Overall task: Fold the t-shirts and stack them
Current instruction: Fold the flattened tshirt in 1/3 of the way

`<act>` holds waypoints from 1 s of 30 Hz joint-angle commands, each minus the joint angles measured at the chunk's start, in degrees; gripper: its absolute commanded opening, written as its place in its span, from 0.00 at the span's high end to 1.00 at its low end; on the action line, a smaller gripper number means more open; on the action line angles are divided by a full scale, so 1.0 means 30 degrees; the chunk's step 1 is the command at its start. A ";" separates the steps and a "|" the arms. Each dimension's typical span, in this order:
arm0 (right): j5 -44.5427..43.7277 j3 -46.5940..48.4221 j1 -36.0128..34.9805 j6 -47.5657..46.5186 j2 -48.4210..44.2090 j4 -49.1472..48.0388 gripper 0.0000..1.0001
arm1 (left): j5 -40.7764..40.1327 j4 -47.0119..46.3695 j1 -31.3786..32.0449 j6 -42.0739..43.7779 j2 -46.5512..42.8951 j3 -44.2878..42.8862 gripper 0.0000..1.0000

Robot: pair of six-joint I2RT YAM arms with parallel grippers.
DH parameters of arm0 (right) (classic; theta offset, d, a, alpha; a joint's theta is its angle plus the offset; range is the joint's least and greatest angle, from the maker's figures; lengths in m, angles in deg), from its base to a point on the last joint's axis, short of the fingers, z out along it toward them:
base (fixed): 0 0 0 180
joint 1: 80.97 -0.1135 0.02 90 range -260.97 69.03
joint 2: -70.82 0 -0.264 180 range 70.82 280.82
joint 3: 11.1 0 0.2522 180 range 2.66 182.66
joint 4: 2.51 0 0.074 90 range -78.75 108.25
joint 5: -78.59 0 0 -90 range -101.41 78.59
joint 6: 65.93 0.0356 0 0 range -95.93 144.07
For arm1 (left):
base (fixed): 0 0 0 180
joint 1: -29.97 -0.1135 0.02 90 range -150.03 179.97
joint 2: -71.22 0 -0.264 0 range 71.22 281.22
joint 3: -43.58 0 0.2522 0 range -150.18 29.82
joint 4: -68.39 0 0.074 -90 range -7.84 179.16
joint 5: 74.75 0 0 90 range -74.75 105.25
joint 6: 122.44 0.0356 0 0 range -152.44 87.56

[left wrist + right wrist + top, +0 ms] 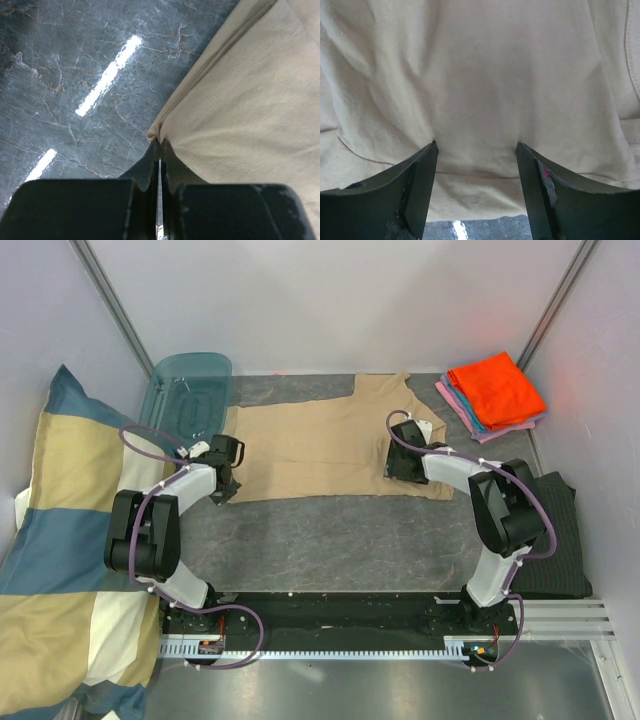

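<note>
Hem of tan t-shirt [250, 110] pinched by left tool [160, 148] (wrist view only); right tool [476, 146] spread.

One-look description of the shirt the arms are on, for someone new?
On the grey marbled table, look at the middle, right of the big checked pillow. The tan t-shirt lies partly folded there. Unlike the orange, blue and pink shirts stacked folded in the far right corner, it is only partly folded and plain beige.
</note>
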 commanded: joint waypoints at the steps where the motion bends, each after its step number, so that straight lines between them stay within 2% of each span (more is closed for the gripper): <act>1: 0.0777 -0.1817 -0.0071 0.1662 -0.0266 0.0912 0.28 | 0.0204 0.0513 -0.0055 -0.0862 -0.1091 0.0850 0.98; 9: -0.0567 -0.3340 -0.1183 0.3541 -0.2313 0.4748 0.30 | 0.1228 0.1157 -0.0055 -0.1360 -0.3406 0.2608 0.98; 24: -0.0805 -0.6476 -0.6133 0.7994 -0.6269 0.8823 0.30 | 0.3660 0.3672 -0.0026 -0.2795 -0.8533 0.5949 0.98; 30: -0.1419 -0.6975 -0.7453 0.9343 -0.7033 1.0317 0.30 | 0.2317 0.5929 -0.0055 -0.3060 -1.0730 0.5833 0.98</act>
